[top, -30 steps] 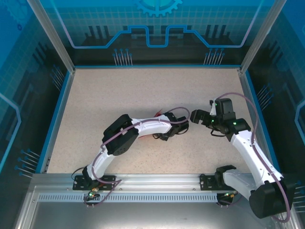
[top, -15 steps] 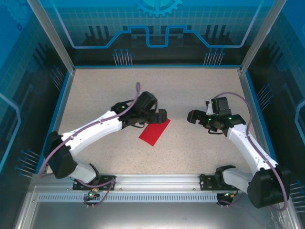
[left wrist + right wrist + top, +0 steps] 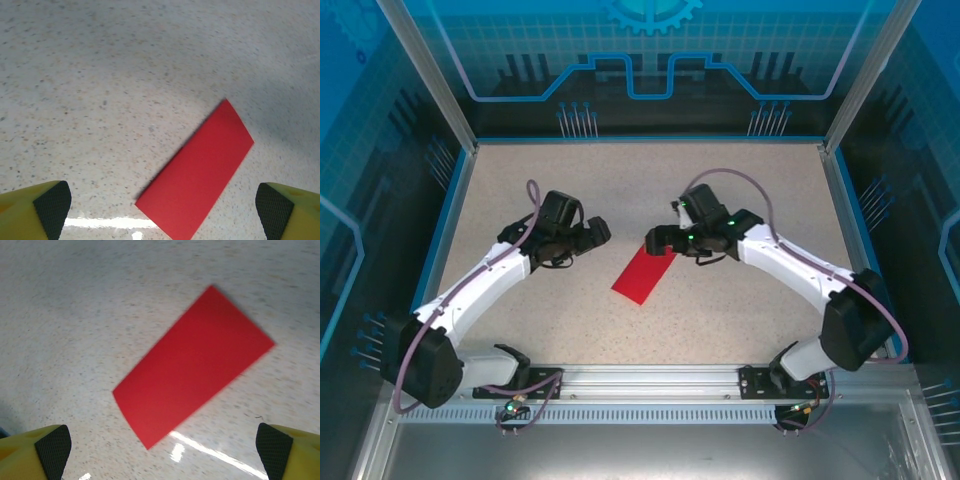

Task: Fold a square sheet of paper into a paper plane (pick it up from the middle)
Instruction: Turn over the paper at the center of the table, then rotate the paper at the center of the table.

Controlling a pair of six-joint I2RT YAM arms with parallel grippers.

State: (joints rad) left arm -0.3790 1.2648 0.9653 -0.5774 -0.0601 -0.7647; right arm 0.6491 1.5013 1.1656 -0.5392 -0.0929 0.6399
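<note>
The left gripper [image 3: 597, 232] has backed off leftward and the right gripper [image 3: 654, 243] has swung in. Both have fingers wide apart, empty. The red paper [image 3: 643, 275], a narrow rectangle, lies flat on the table [image 3: 750, 190] between them.

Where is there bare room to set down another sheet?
Free: the far strip of table by the back wall, and the near strip between red paper and base rail. Crowded: the middle, around left end effector, right end effector and the paper.

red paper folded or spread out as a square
Folded, it seems: the red paper lies flat on the table as a narrow rectangle, not a square. The layers themselves cannot be told apart.
</note>
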